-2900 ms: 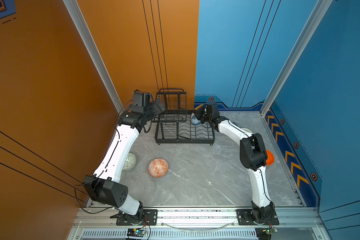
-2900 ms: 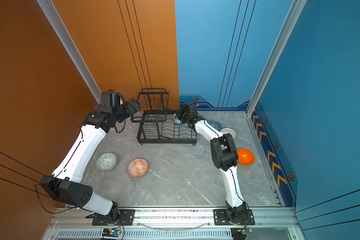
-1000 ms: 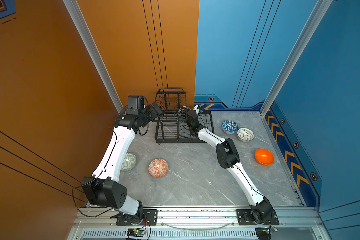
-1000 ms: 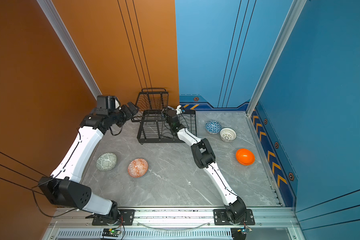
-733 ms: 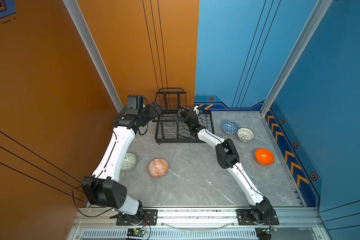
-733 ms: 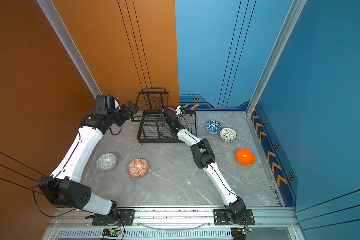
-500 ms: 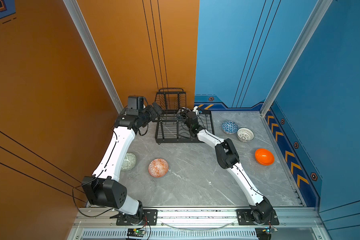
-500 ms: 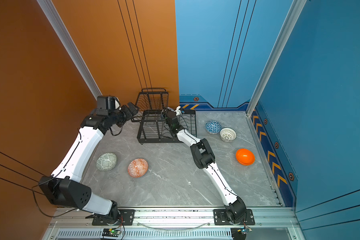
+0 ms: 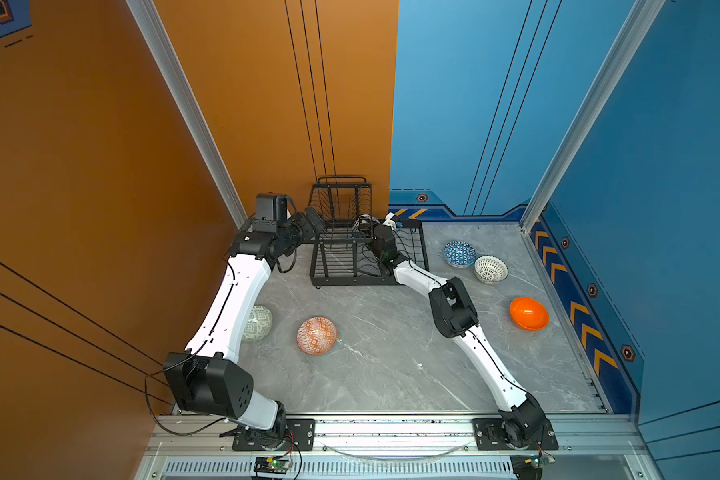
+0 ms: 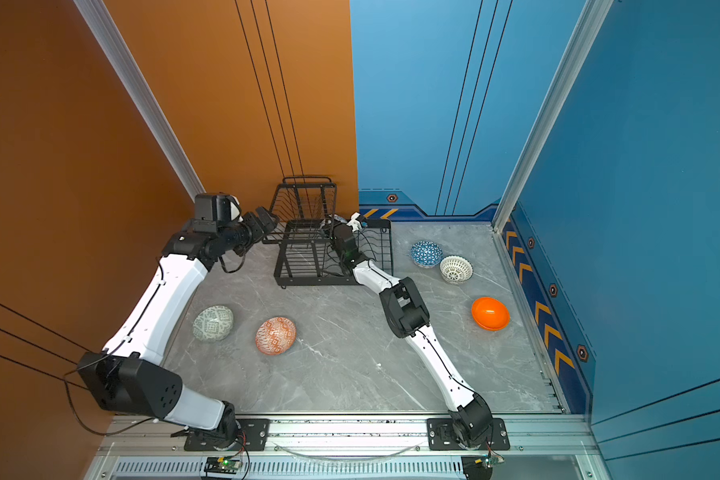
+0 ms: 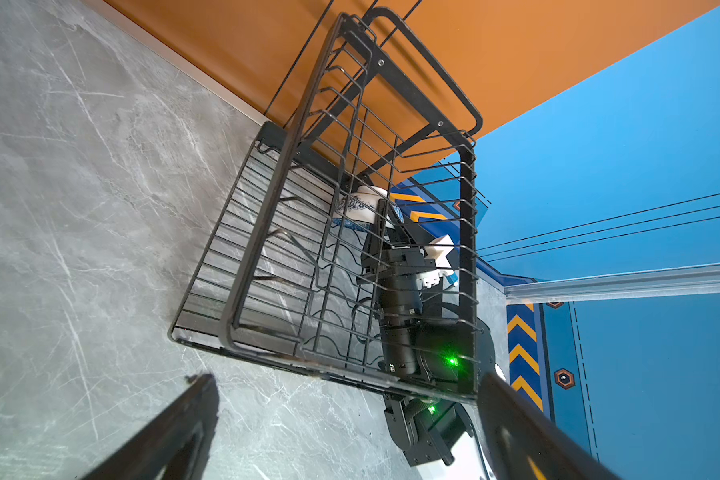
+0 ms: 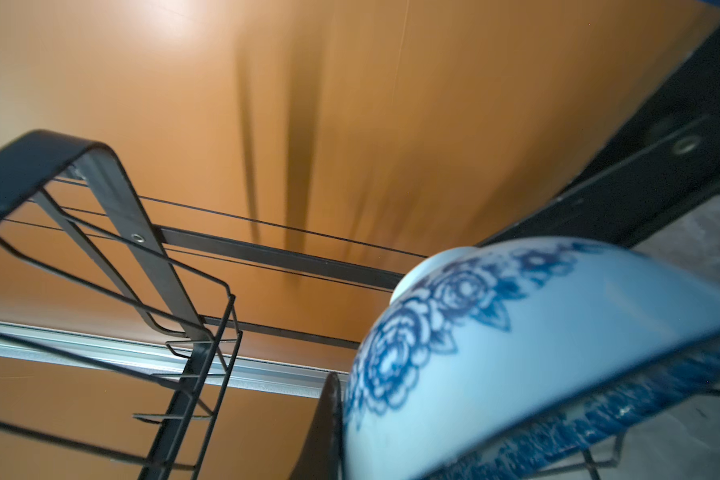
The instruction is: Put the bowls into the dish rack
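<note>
Glazed blue-and-white ceramic, the floral bowl [image 12: 516, 353] is hard, smooth and breakable. It is probably light but slippery, so the thin rim is the sensible place to pinch, and the right gripper [image 11: 383, 226] has its fingers clamped there. The bowl is tipped on edge, foot ring towards the orange wall, inside the dish rack [image 9: 341, 284] at the far end of the wavy-wire lower tray. Whether it rests in a slot yet cannot be told. A knock against the black wires could chip it, so a gentle set-down seems wise. The raised basket [image 9: 341, 195] stands close beside the bowl and wire walls surround the right wrist — any way out looks tight. The left gripper [image 9: 312, 219] hangs just beside the rack's left end, fingers spread wide and holding nothing. Five bowls lie on the grey worktop [image 9: 391, 353], all clear of the rack. The triangle-pattern bowl [image 9: 459, 254] and white lattice bowl [image 9: 491, 269] sit side by side to its right, with the orange bowl [image 9: 528, 313] nearer the front. The orange-white geometric bowl [image 9: 316, 335] and pale green bowl [image 10: 213, 323] lie upturned by the left arm.
</note>
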Motion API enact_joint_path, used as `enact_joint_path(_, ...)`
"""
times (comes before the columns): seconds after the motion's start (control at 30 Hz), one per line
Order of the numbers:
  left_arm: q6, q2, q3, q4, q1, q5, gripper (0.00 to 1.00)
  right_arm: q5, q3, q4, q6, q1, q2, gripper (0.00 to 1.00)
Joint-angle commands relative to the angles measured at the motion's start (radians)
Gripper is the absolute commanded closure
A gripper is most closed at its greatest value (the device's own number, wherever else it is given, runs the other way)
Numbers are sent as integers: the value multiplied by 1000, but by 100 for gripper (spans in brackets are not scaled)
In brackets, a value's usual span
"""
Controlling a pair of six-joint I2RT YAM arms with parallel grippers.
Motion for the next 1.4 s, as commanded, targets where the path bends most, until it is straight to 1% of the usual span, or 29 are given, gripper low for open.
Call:
enact_joint_path(0.0,12,-21,-12,20,11,26,2,-54,67,54,-28,-19,28,100)
enact_joint_path(0.33,9,-18,-16,22,10,36,2,-36,60,42,-29,-19,45,100)
enact_joint_path(0.43,12,-20,-15,22,11,33,2,-25,56,38,-6,-19,49,100)
enact_joint_path(0.57,11,-15,-11,23,12,31,2,-40,51,21,0,-18,36,99)
enact_joint_path(0.7,2,-14,-14,29,11,31,2,-29,21,7,1,-18,5,86)
enact_joint_path(0.83,0,-15,-15,31,4,29,2,-36,17,-20,3,-27,-13,76)
enact_joint_path(0.97,2,-24,-16,31,1,25,2,-42,10,-37,3,-34,-27,70)
enact_joint_path(1.2,6,-35,-9,31,-3,17,2,-55,1,-54,-1,-47,-54,66)
enact_joint_path(1.27,9,-38,-6,31,-3,11,2,-64,-12,-58,-5,-53,-71,60)
enact_joint_path(1.33,9,-39,-4,31,-3,4,2,-76,-32,-60,-13,-61,-94,57)
enact_joint_path(1.37,9,-41,-4,30,-2,0,2,-82,-46,-64,-16,-66,-109,51)
